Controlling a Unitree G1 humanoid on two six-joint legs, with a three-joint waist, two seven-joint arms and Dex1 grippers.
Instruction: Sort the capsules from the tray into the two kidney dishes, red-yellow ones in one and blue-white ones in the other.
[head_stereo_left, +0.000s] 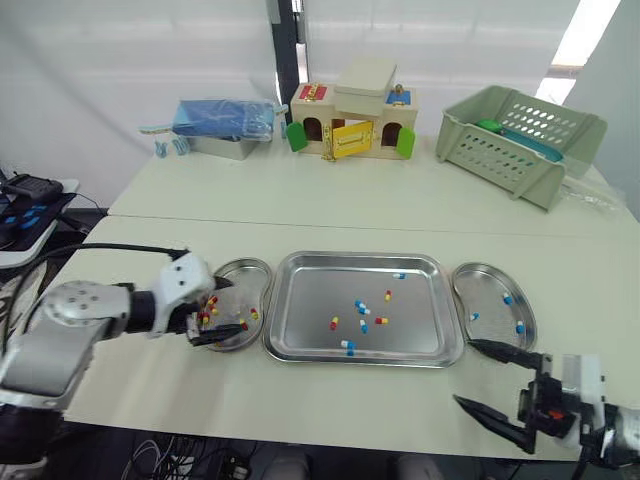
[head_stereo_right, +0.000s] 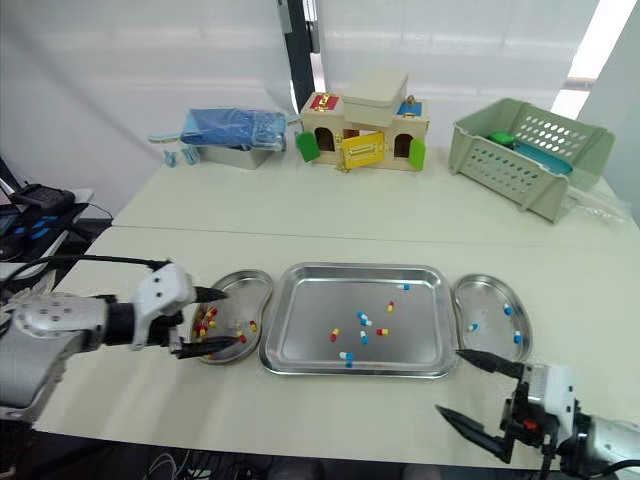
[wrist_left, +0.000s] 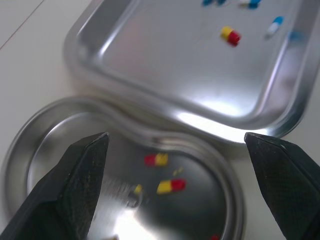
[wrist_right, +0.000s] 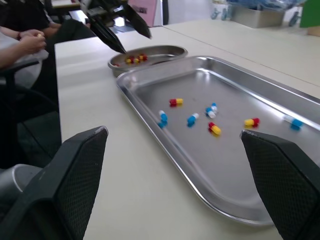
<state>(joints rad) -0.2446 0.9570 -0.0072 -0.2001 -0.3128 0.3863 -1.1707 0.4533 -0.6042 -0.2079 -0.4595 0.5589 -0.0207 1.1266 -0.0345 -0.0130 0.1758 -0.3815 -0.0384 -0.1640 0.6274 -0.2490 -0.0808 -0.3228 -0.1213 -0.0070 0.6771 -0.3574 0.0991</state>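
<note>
A steel tray in front of me holds several loose capsules, some red-yellow and some blue-white. The left kidney dish holds several red-yellow capsules. My left gripper hangs open over that dish with nothing between its fingers; the left wrist view shows red-yellow capsules below it. The right kidney dish holds three blue-white capsules. My right gripper stands open and empty near the table's front edge, just in front of the tray's right corner.
At the back of the table stand a wooden toy house, a green plastic basket and a blue package on a metal box. A person's hand shows beyond the table's left side.
</note>
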